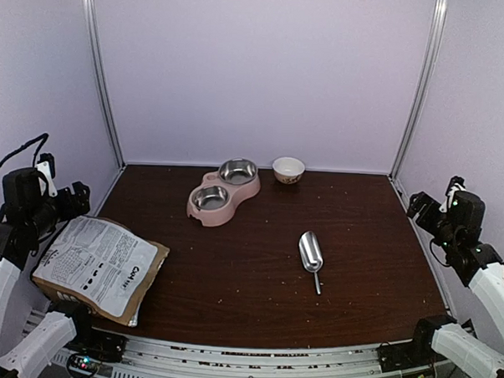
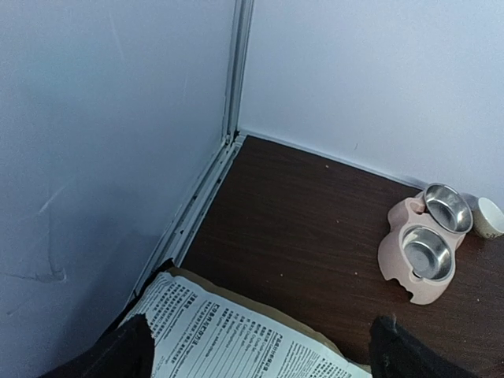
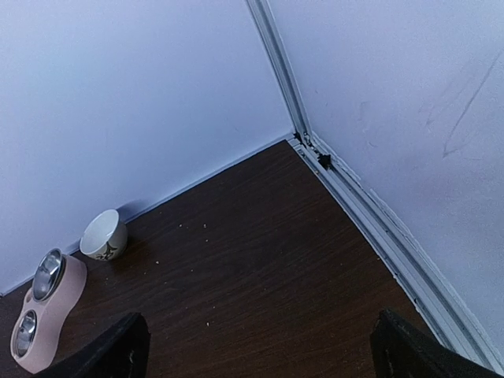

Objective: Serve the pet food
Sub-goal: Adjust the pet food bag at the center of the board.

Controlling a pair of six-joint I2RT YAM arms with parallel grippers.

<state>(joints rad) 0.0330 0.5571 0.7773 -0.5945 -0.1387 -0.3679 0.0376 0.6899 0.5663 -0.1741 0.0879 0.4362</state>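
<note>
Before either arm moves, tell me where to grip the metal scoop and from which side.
Grip the scoop by its thin handle, coming straight down from above with the jaws across it. It lies flat on the table, bowl open upward and pointing away, handle toward the arms. The right gripper, open, looks the nearer one.

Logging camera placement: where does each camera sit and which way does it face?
Top external: high behind the robot, looking down on the table; both arms show.
Left wrist: on the left gripper, facing the far-left corner over the bag; open fingertips show.
Right wrist: on the right gripper, facing the far-right corner; open fingertips show.
Shared: all see the pink feeder.
</note>
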